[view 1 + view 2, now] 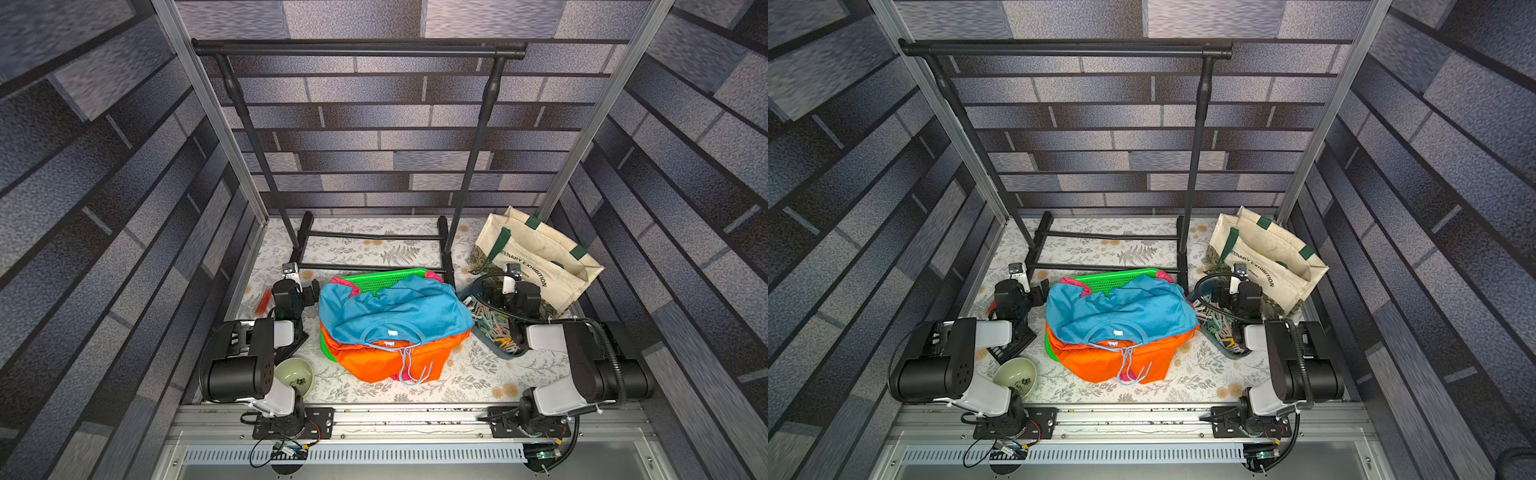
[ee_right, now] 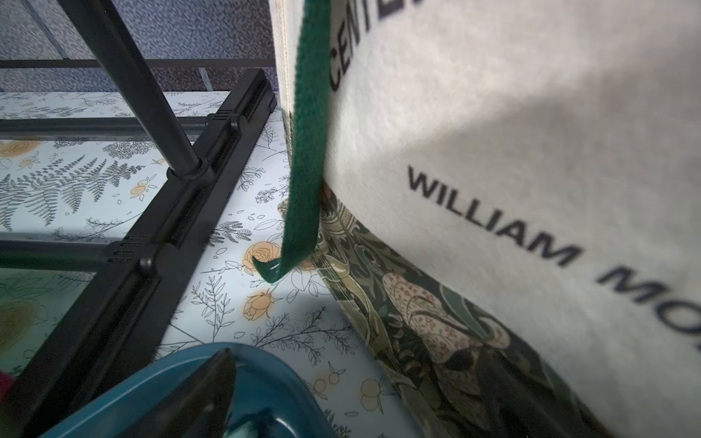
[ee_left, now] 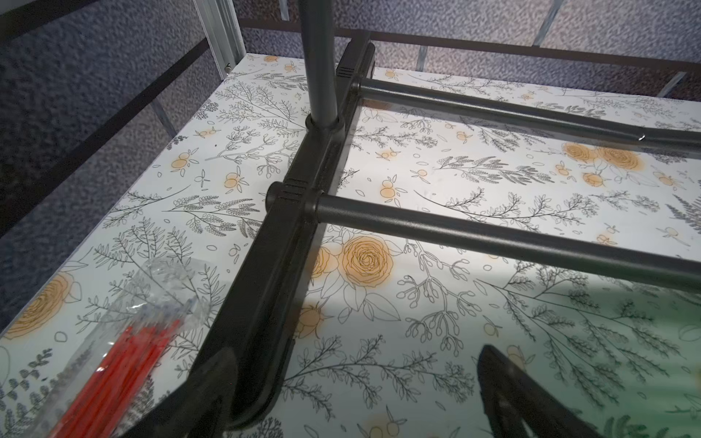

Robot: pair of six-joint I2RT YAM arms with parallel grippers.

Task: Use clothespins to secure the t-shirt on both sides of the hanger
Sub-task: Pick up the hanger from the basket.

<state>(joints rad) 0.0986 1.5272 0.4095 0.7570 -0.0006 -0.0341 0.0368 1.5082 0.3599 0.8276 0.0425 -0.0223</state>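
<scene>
A blue t-shirt [image 1: 395,307] [image 1: 1121,307] lies crumpled on top of a pile in a green basket [image 1: 386,279]. Pastel clothespins [image 1: 494,328] [image 1: 1217,328] fill a teal tray [image 1: 505,355] to its right. A pale blue hanger shows at the t-shirt's neck. My left gripper [image 1: 308,290] [image 3: 352,364] hovers low, left of the basket, open with only tabletop between its fingers. Over the tray's far end, my right gripper [image 1: 498,293] [image 2: 352,379] is open and empty, one fingertip [image 2: 223,364] above the tray rim [image 2: 265,386].
A black garment rack [image 1: 357,50] stands behind the basket, its base foot [image 3: 288,227] close ahead of the left gripper. A cream tote bag [image 1: 540,253] [image 2: 493,132] stands at the back right. An orange garment [image 1: 386,361], a green bowl [image 1: 293,374] and bagged red sticks [image 3: 125,364] lie nearby.
</scene>
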